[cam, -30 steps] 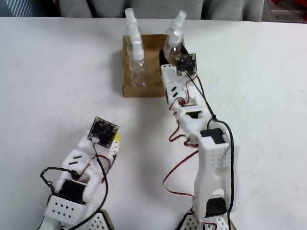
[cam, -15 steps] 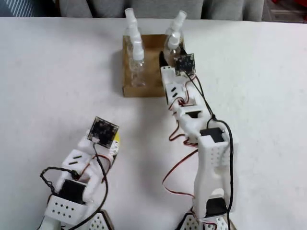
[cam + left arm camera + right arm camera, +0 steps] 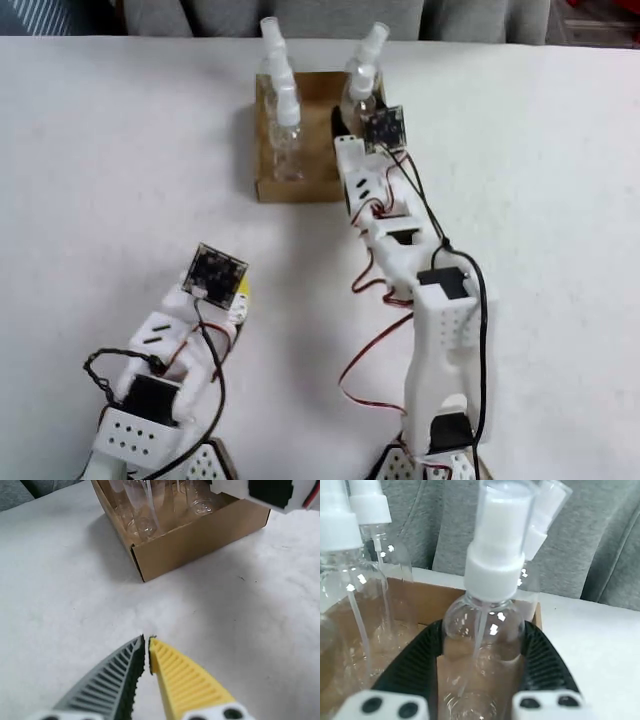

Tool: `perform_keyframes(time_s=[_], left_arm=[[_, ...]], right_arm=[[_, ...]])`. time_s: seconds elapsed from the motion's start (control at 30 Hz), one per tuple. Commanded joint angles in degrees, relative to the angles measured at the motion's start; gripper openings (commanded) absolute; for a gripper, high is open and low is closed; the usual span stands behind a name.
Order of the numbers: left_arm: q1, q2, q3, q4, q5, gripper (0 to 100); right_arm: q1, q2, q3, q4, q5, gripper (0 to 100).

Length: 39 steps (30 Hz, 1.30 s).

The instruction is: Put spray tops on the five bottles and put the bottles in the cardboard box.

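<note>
My right claw (image 3: 482, 632) had nudged farther over the cardboard box (image 3: 300, 187), clamped on 1 capped bottle (image 3: 470, 625) along its right wall. Lowering straight before releasing looked wisest; my left claw (image 3: 146, 652) sat closed.

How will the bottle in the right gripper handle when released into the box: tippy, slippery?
Probably light: the bottle looks clear and empty. Likely slippery, since the right gripper holds smooth rounded plastic. Possibly top-heavy under the tall spray top, though the cardboard box wall should limit tipping.
</note>
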Motion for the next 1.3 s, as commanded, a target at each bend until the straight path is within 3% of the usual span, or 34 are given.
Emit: perform_keyframes(time_s=[0.0, 0.23, 0.53, 0.97, 1.17, 1.27], left_arm=[[-0.57, -0.66, -0.26, 0.18, -0.35, 2], [-0.57, -0.66, -0.26, 0.18, -0.35, 2], [-0.57, -0.66, -0.26, 0.18, -0.35, 2], [-0.57, -0.66, -0.26, 0.18, -0.35, 2], [-0.57, -0.66, -0.26, 0.18, -0.35, 2], [-0.57, -0.66, -0.26, 0.18, -0.35, 2]], right_arm=[[0.13, -0.66, -1.23, 1.27, 0.79, 2.2], [0.13, -0.75, -1.23, 1.27, 0.88, 2.9], [0.13, -0.57, -0.88, 1.54, 0.35, 27.9], [0.13, -1.19, -0.88, 1.45, 0.35, 28.7], [-0.66, -1.98, -0.79, 1.71, 0.26, 40.3], [-1.01, -2.15, -0.79, 1.71, 0.26, 40.7]])
